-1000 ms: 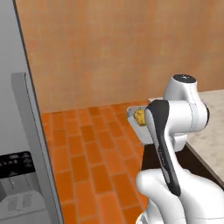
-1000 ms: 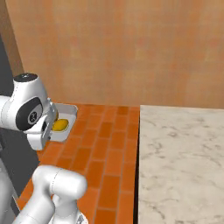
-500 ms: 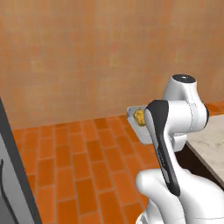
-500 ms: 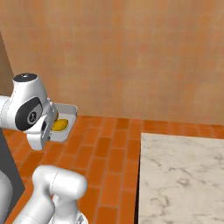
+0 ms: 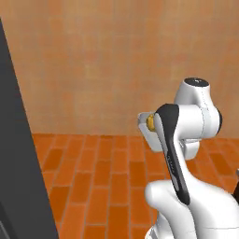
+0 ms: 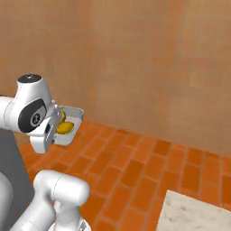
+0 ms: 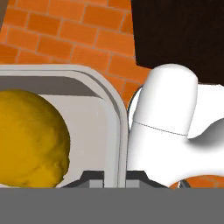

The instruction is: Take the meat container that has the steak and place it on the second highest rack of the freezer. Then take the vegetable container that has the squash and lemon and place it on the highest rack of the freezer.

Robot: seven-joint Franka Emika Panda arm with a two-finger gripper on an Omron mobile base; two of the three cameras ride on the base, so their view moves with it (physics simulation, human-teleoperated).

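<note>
While held above the orange brick floor [image 6: 135, 167], the shallow grey plastic container [image 6: 72, 126] carries the smooth yellow lemon [image 6: 65, 128] — gripper [image 7: 114, 177] fingers clamped on its rim.

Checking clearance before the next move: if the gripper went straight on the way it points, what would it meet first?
Probably the orange brick floor; the gripper, shut on the wall of the vegetable container, points along it toward that floor. Depth is unclear.
</note>
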